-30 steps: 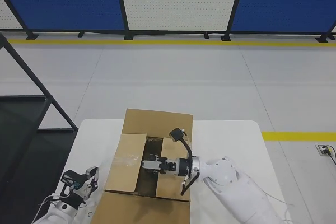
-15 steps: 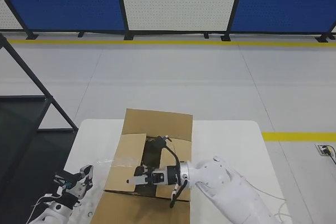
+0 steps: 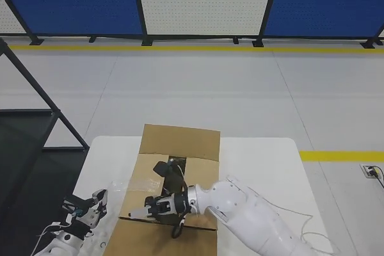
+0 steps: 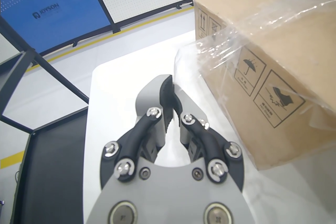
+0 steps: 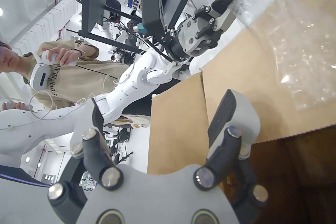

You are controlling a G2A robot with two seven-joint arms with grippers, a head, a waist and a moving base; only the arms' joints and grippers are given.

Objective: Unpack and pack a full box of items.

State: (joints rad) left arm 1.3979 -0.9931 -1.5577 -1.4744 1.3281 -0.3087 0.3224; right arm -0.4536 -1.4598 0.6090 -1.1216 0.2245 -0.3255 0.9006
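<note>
The left pincer point(image 4: 172, 93) is closed on the end of a clear film point(image 4: 236, 33). It sits low over the tabletop point(image 4: 126, 72), just left of the box point(image 4: 275, 72). From its pads the film runs up the box's left wall and onto the top, stretched and crinkled, so it looks partly peeled but not free.

The right pincer point(image 5: 160, 114) hangs open and holds nothing, above the near left part of the box top. Its fingers point(image 5: 231, 114) are spread over the cardboard there.

The far flap point(image 3: 179, 137) stands open. The left flap point(image 3: 150, 169) and the right one lie nearly flat with a dark gap point(image 3: 177, 160) between them, and what is inside cannot be made out.

On this showing the task is at its very start. The seal is half off and the side flaps are not yet folded back. No item looks to have been lifted out, so all the unpacking and the repacking remain.
</note>
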